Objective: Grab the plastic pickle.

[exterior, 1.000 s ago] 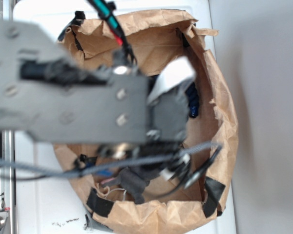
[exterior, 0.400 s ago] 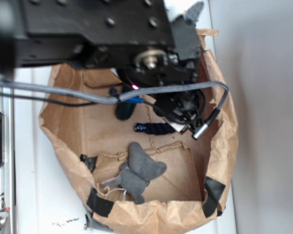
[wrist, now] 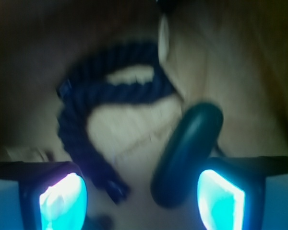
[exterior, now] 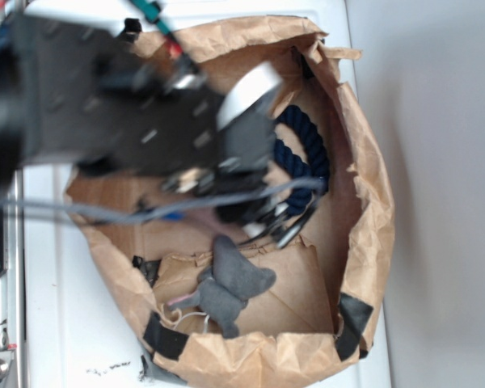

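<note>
The end effector (wrist: 141, 199) gapes wide, empty. The plastic pickle (wrist: 187, 153) lies lower right, on the bag floor, beside the rope (wrist: 96, 120).

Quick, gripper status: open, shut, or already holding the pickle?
Gripper: open, holding nothing; the plastic pickle lies beyond the fingertips, nearer the right one, not yet clamped.

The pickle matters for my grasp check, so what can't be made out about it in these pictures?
- Exterior view: the plastic pickle is hidden under the arm; only the rope and elephant show in the paper bag.
- Wrist view: the plastic pickle is blurred; its distance from the right finger is unclear.
- Claw: fingertips cut off by the bottom edge.
</note>
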Controlling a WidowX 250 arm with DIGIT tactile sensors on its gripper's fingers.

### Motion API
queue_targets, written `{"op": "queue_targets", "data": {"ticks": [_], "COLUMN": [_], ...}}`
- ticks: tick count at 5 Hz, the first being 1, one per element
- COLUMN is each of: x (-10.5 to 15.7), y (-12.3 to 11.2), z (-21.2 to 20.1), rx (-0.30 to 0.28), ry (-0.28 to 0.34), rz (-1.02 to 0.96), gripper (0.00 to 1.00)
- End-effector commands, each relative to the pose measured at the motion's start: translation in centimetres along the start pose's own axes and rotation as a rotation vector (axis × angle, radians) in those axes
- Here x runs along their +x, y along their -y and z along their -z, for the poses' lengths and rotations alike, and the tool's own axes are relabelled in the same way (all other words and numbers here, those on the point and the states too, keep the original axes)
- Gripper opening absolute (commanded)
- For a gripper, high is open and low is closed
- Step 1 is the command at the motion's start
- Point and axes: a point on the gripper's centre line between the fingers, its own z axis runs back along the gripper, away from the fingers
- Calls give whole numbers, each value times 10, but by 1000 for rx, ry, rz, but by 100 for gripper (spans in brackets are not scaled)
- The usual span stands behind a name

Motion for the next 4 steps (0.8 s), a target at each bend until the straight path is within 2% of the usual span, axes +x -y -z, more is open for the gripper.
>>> {"op": "queue_targets", "data": {"ticks": [1,2,3,4], "x": [12,16,12,12], "y": [20,17,6,6], "z": [4,4,-2,-2], "rx": [-10,12,4,4], "ry": [89,70,61,61], "rz": [-12,-34,-25,-25], "gripper": [100,100,100,100]}}
